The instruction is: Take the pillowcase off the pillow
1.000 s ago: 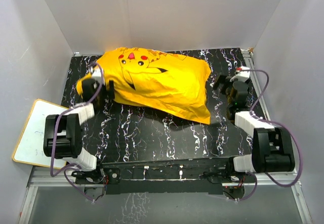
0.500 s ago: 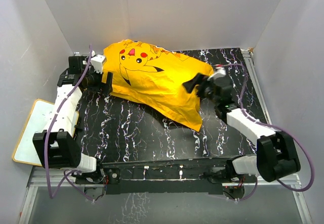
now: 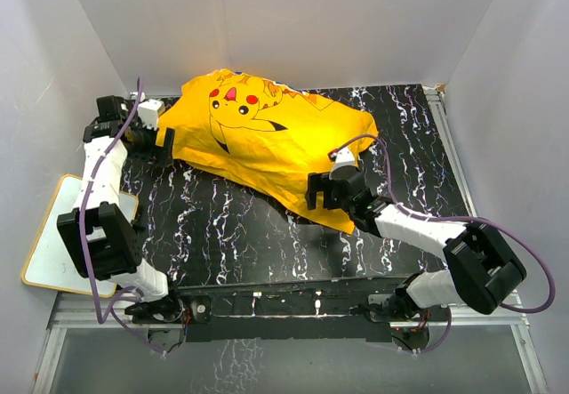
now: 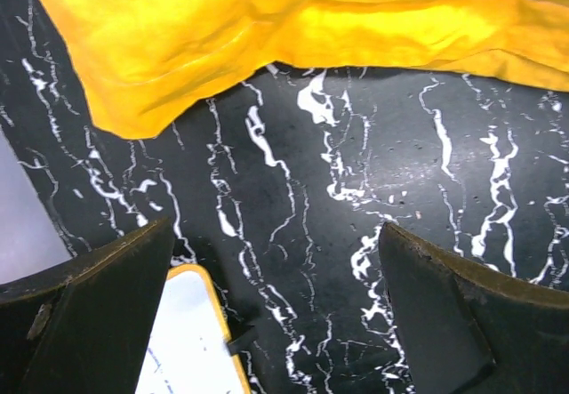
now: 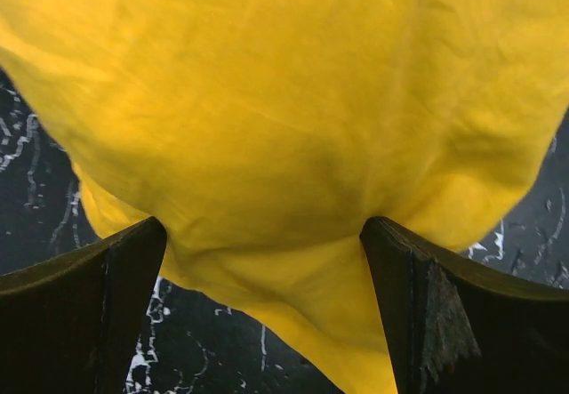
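The yellow pillowcase (image 3: 267, 140) with the Pikachu face lies puffed up across the back of the black marbled table (image 3: 231, 225). The pillow is hidden inside it. My left gripper (image 3: 169, 143) is open at the pillowcase's left end; in the left wrist view the gripper (image 4: 276, 261) is over bare table, with the yellow fabric (image 4: 267, 29) just ahead of it. My right gripper (image 3: 313, 191) is open at the pillowcase's lower front corner. In the right wrist view the gripper (image 5: 262, 234) has the yellow fabric (image 5: 284, 127) bulging between its spread jaws.
A white whiteboard with a yellow rim (image 3: 53, 252) lies off the table's left front edge, and its corner shows in the left wrist view (image 4: 191, 341). White walls enclose the table at the back and sides.
The right arm has swung left and forward from the pillowcase's right end to its lower front corner. The left arm has lifted and moved left. The pillowcase shifted slightly.
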Controlling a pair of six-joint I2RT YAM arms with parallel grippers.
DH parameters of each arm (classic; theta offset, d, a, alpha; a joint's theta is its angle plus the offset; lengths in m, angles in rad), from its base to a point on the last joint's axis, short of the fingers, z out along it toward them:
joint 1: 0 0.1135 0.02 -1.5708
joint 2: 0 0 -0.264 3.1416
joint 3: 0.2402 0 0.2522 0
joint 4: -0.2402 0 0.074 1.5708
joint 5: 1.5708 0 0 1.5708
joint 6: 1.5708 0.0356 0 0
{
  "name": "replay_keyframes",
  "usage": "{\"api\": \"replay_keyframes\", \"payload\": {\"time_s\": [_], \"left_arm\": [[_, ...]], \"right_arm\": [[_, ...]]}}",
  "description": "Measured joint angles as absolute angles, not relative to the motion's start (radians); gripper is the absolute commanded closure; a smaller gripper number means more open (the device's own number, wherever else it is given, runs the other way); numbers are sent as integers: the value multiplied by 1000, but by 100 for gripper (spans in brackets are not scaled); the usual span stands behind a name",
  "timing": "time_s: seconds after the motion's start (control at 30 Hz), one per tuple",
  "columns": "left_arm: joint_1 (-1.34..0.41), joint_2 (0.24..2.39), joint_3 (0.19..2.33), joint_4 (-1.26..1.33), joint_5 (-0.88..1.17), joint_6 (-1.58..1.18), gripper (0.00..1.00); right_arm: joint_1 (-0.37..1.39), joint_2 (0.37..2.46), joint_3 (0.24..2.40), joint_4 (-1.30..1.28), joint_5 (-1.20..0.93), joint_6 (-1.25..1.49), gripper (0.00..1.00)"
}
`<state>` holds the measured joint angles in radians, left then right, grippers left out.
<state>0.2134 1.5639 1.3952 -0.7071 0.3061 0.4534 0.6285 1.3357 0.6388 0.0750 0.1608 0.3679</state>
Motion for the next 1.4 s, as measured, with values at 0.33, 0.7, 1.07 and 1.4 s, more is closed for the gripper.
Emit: {"api": "replay_keyframes", "payload": {"time_s": [0.33,0.7,1.07,1.4], "left_arm": [[220,1615,1421,-573,252,513,3],[219,1935,1589,-465,192,528,3],[219,1977,1576,-486,329,522,89],[219,1851,1384,-537,385,553,100]], "right_arm": [[648,1276,657,-216,420,481,2],[647,1328,579,-159,260,527,2],[646,1402,599,-76,209,488,43],[529,1394,641,-83,196,485,92]]}}
